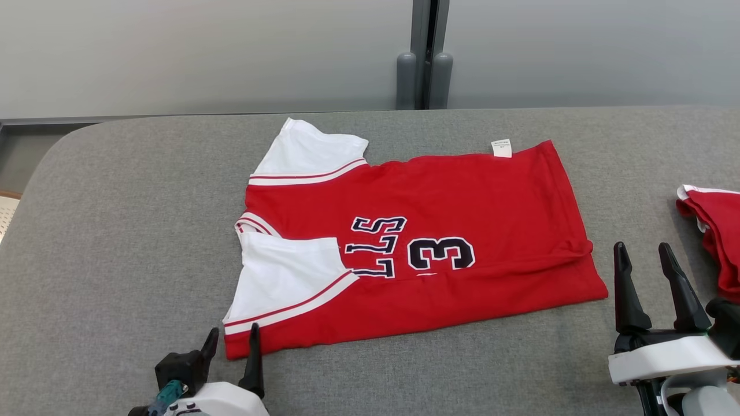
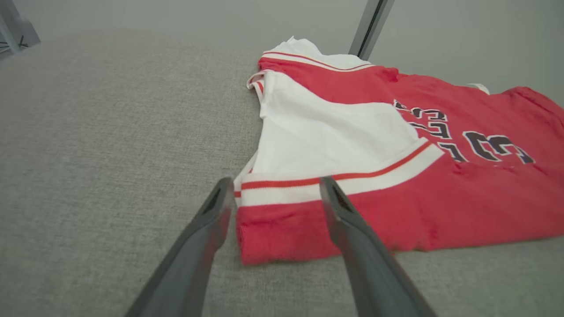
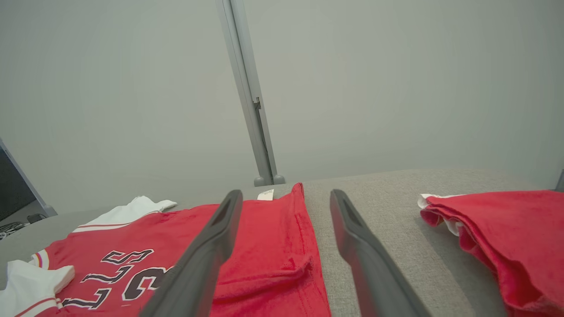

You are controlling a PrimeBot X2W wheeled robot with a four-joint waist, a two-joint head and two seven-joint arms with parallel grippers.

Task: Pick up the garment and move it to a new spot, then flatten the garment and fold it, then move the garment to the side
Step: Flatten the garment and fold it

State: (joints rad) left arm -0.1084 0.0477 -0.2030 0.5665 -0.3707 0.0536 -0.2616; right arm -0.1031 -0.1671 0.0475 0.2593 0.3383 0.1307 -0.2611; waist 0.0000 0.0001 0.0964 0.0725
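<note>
The garment (image 1: 462, 208) is a red jersey with white sleeves and dark lettering, lying flat on the grey table, its near long side folded over. My left gripper (image 1: 233, 341) stands open at the jersey's near left corner, and in the left wrist view that gripper (image 2: 274, 190) has its tips either side of the red hem corner (image 2: 282, 233) and the white sleeve band. My right gripper (image 1: 643, 255) is open just right of the jersey's bottom hem, above the table. The right wrist view shows the hem edge (image 3: 304, 246) ahead, between this gripper's fingers.
A second red folded garment (image 1: 717, 231) lies at the table's right edge, close to my right gripper; it also appears in the right wrist view (image 3: 506, 237). A grey wall with a vertical post (image 1: 426, 55) stands behind the table (image 1: 115, 231).
</note>
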